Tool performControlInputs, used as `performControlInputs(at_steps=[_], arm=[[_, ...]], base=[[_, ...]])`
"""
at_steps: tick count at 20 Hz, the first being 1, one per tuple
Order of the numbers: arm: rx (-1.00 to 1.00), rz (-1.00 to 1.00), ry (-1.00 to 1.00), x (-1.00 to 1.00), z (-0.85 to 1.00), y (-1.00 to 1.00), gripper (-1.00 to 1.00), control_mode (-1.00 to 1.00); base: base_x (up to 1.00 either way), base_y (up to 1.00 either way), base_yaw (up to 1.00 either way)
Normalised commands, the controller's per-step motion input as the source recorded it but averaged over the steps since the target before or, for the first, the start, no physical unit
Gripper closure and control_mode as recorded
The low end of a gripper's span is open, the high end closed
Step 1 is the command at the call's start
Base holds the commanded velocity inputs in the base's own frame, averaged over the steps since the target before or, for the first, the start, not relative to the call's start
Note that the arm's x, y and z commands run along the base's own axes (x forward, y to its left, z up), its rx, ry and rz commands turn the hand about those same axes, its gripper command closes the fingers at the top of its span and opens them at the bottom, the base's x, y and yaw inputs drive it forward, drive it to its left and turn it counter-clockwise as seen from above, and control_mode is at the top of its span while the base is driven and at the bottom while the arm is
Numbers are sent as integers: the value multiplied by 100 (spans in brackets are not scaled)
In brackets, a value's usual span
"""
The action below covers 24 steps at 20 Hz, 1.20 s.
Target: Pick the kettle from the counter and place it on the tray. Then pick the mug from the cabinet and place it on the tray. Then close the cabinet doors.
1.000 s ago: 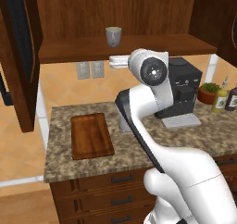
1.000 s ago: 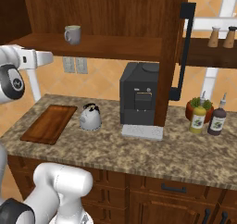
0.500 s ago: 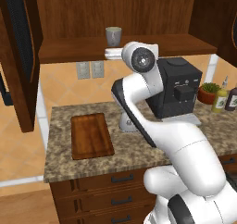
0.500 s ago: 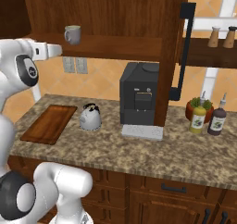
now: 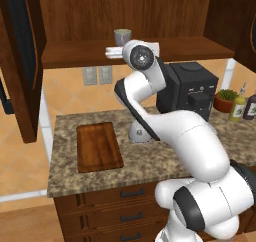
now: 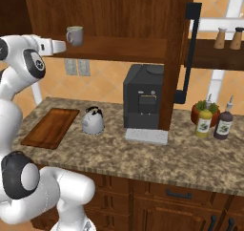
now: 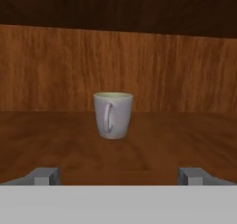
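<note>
The mug (image 7: 113, 115) is a small pale grey-green cylinder with a slightly flared rim, standing upright on the plain wooden shelf of the cabinet (image 5: 150, 16), its loop handle turned toward the hand camera. The gripper (image 7: 118, 176) faces it at shelf height, apart from it, with its two grey finger tips (image 7: 45, 176) spread wide and nothing between them.

The right base view shows what the hand view cannot: the squat, domed silver-grey kettle (image 6: 93, 121) with its black arched handle sits on the speckled granite counter (image 6: 143, 153), just beside the tray (image 6: 51, 127) (a flat reddish-brown wooden board with a low rim, bare on top). In the left base view the arm's white link covers the top of the kettle. The boxy black coffee machine (image 6: 144, 100) stands near the kettle, and two sauce bottles (image 6: 214, 122) and a potted plant (image 6: 198, 110) sit at the counter's far end. The cabinet doors (image 5: 22, 61) hang open, their black panels glossy.
</note>
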Motion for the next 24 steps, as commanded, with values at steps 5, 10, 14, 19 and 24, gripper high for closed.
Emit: performControlInputs(at_steps=[5, 10, 14, 19, 24], arm=[[1, 0, 0, 40, 29, 5, -100, -100], [0, 0, 0, 30, 1, 14, -100, -100], [0, 0, 0, 31, 0, 13, -100, -100], [5, 0, 0, 27, 0, 0, -100, -100], [6, 0, 0, 15, -2, -4, -100, -100]], base=[[0, 0, 0], [0, 0, 0], [0, 0, 0], [0, 0, 0], [0, 0, 0]])
